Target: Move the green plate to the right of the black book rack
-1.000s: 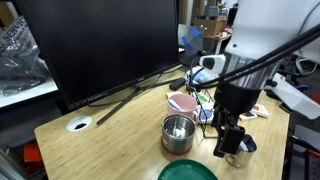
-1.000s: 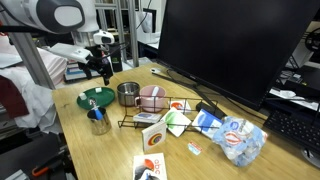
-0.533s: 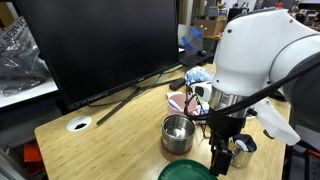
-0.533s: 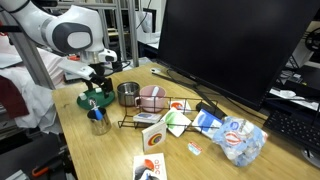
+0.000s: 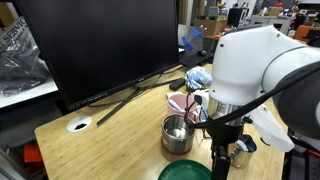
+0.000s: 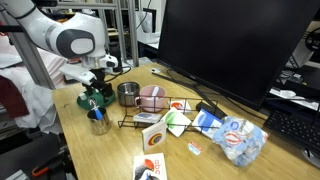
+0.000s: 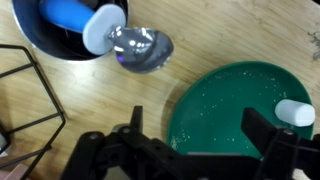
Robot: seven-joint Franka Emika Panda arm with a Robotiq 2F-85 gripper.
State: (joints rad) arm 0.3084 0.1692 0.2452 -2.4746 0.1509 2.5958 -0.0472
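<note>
Green plate, round, glossy dark plastic: 4 o'clock in the wrist view. Your gripper hangs over its 9 o'clock rim, jaws apart; the shallow rim may slip the pinch.
Black wire book rack, 9 o'clock: snag hazard.
Dark round cup, 11 o'clock: tips if clipped.
White piece, seemingly on the plate: may slide off.

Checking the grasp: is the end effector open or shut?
End effector open: wrist view shows its fingers wide apart, one over the green plate.

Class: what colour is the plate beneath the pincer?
The plate is glossy dark green, best seen in the wrist view.
</note>
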